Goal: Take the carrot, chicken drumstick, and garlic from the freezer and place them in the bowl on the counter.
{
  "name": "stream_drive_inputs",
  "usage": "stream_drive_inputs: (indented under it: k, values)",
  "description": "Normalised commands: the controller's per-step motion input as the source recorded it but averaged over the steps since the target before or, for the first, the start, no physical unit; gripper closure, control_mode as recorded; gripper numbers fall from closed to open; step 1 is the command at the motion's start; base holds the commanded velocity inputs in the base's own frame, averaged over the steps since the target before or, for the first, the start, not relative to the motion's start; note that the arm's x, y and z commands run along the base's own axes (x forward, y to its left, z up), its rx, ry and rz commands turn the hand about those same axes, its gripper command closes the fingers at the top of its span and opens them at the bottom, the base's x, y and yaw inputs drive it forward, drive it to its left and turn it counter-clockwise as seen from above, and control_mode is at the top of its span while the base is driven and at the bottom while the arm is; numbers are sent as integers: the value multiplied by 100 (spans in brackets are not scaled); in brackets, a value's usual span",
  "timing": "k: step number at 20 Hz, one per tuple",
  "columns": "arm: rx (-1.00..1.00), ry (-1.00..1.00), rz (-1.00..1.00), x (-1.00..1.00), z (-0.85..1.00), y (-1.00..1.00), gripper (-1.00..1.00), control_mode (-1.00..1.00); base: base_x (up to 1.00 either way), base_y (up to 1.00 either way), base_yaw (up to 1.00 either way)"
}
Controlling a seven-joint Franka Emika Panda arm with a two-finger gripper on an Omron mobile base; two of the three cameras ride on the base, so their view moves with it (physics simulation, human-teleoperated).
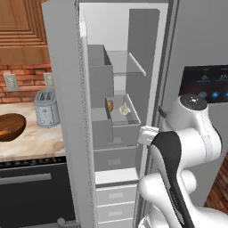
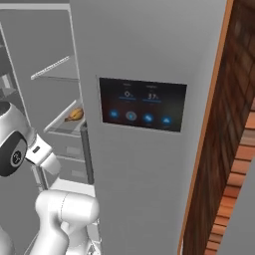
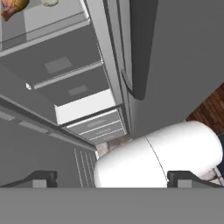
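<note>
Before the open freezer, I hold my gripper spread and empty, judging the next move a reach up to the chicken drumstick beside the garlic.

We see the freezer with smooth, matt grey walls, and its shelves look like clear glass or plastic. The bowl is dark brown wood with a soft shine. The toaster looks like dull grey metal. The counter looks like smooth, pale stone. The wall is rough red brick. The display panel is black and glossy. The chicken drumstick looks golden and a bit shiny.
</note>
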Motion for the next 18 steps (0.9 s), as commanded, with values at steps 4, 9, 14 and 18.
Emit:
stream_drive_inputs:
  k: [4, 9, 14, 18]
  values:
    - [-3, -3, 4, 36, 7, 0, -100, -100, 12, 0, 1]
    - [-18, -21, 21, 25, 41, 0, -100, -100, 0, 0, 0]
    - [-17, -22, 27, 46, 31, 5, -100, -100, 0, 0, 0]
    - [-10, -19, 28, 39, 18, 0, -100, -100, 0, 0, 0]
